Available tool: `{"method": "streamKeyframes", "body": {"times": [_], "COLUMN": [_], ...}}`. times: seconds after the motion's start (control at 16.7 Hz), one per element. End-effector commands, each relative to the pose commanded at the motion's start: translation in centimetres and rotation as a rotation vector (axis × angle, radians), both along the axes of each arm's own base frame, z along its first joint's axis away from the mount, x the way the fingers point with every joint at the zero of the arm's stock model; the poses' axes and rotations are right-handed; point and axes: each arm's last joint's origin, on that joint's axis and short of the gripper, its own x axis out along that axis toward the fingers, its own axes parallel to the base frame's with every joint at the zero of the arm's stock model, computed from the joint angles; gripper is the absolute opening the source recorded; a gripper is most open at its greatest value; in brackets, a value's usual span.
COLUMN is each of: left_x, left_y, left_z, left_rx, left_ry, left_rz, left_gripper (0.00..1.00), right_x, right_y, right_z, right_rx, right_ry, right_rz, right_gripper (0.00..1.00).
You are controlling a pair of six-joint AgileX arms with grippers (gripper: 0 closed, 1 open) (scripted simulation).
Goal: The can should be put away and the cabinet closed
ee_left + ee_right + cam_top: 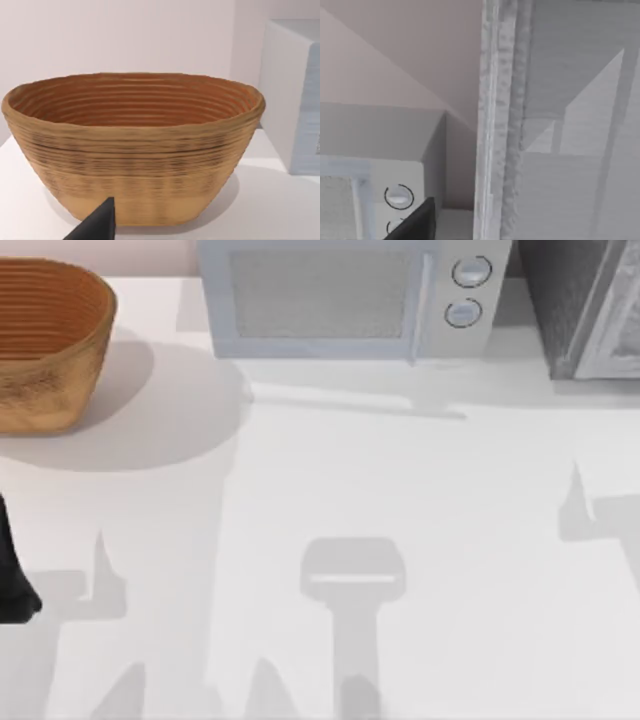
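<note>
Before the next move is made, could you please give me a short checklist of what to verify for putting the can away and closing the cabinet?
1. Can located: cannot tell; none of the views lets me place it.
2. Cabinet found: ok, at the table's far right corner, beside the microwave.
3. Cabinet closed: cannot tell; the right wrist view shows a pale vertical edge close up, but not whether it is a shut door.
4. Left gripper position: ok, facing the wicker basket at the table's far left; the left arm sits at the left edge.
5. Right gripper position: ok, close to the cabinet.
6. Grippers' grasp: cannot tell.
</note>
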Motion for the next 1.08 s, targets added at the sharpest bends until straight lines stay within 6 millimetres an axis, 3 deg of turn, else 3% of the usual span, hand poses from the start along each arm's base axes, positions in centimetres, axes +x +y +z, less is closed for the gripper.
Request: {"method": "streamKeyframes", "body": {"times": [0.24,0.48,0.6,1.08], "left_x": [0.0,0.0,0.0,0.0], "left_y": [0.0,0.0,0.0,0.0], "left_z": [0.0,0.0,0.0,0.0], "left_rx": [0.000,0.000,0.000,0.000], "left_ry": [0.000,0.000,0.000,0.000], "left_rz": [0.000,0.000,0.000,0.000], "left_gripper": [1.00,1.00,1.00,1.00], "right_x": [-1.5,-1.7,-1.6,-1.5], "right_y": [-0.3,-0.4,-0.4,-0.6], "right_z": [-9.0,-14.1,-15.0,-14.7], "right_rx": [0.019,0.036,0.040,0.040], "right_ry": [0.018,0.025,0.028,0.025], "right_rz": [-0.018,-0.034,-0.037,-0.034], "right_gripper": [1.00,1.00,1.00,1.00]}}
